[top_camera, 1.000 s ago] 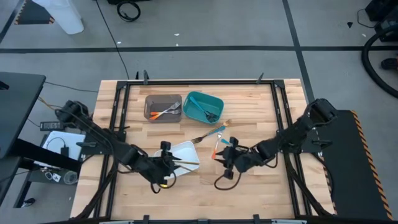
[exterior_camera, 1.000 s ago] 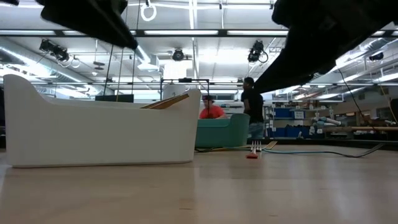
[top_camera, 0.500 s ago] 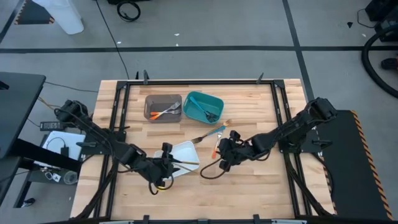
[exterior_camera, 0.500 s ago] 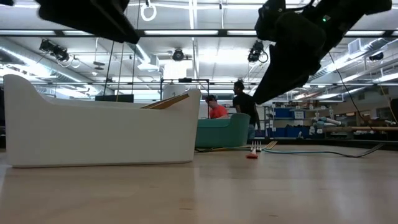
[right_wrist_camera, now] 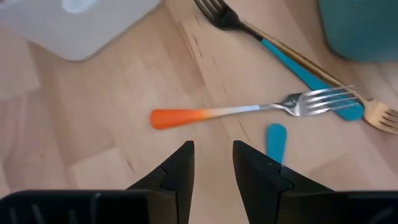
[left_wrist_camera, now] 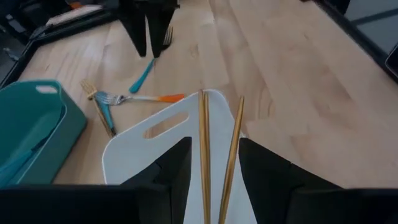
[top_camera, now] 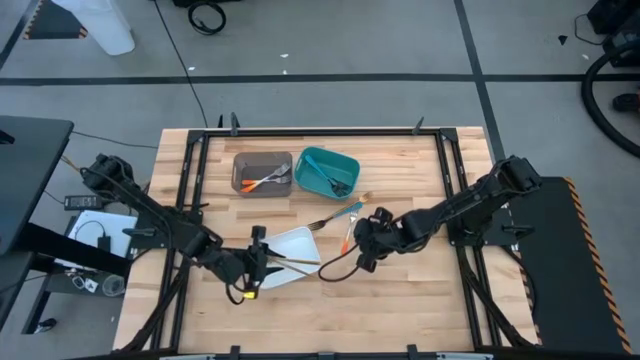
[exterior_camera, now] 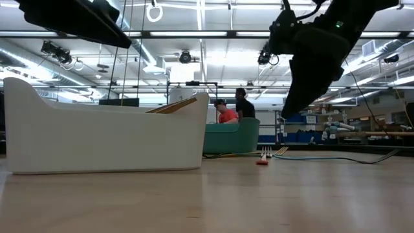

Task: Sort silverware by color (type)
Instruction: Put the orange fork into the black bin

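**Right gripper poised over loose silverware, 3 gold pieces already in the white tray**

Nearest the front edge, the left gripper [top_camera: 250, 272] is seen just beside the white tray [top_camera: 300, 240], its fingers spread and empty; 3 gold-handled pieces [left_wrist_camera: 214, 155] lie in that tray.

Just beyond, the right gripper [top_camera: 362, 240] is held above the table, fingers parted with nothing between them, over an orange-handled fork [right_wrist_camera: 249, 112]. Touching or crossing it are a teal-handled fork [right_wrist_camera: 273, 53] and a gold fork [right_wrist_camera: 379, 115].

Farther back, a grey bin [top_camera: 262, 172] and a teal bin [top_camera: 328, 170] hold sorted pieces.

Because the forks overlap, a neighbour could be dragged or pinched along with the orange one.
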Controlling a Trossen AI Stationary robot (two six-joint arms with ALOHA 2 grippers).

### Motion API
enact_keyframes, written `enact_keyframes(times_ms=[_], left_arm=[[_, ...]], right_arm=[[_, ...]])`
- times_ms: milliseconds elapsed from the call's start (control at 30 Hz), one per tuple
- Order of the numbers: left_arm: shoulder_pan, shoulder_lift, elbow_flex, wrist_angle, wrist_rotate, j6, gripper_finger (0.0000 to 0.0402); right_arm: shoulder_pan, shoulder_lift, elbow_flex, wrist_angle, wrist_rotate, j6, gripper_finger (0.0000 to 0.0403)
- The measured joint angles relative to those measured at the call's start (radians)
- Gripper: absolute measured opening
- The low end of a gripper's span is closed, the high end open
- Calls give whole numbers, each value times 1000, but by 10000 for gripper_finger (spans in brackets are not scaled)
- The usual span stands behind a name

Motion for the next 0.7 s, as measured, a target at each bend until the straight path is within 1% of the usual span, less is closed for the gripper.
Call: enact_keyframes(times_ms=[200, 300, 400, 500, 600, 700], left_arm=[[11, 0, 0, -24, -1, -4, 142], [11, 0, 0, -22, -2, -46, 142], [18, 0, 2, -5, -33, -75, 142], [31, -6, 3, 39, -72, -66, 142], [51, -15, 7, 119, -75, -48, 142], [63, -13, 6, 161, -75, -49, 142]], right_arm=[[-31, 0, 0, -36, -31, -70, 121], [-43, 0, 0, -56, -42, -124, 121], [-54, 0, 0, -62, -44, -209, 121], [-73, 0, 0, -62, -71, -281, 121], [-102, 0, 0, -85, -104, -304, 121], [-125, 0, 0, -130, -118, -313, 119]])
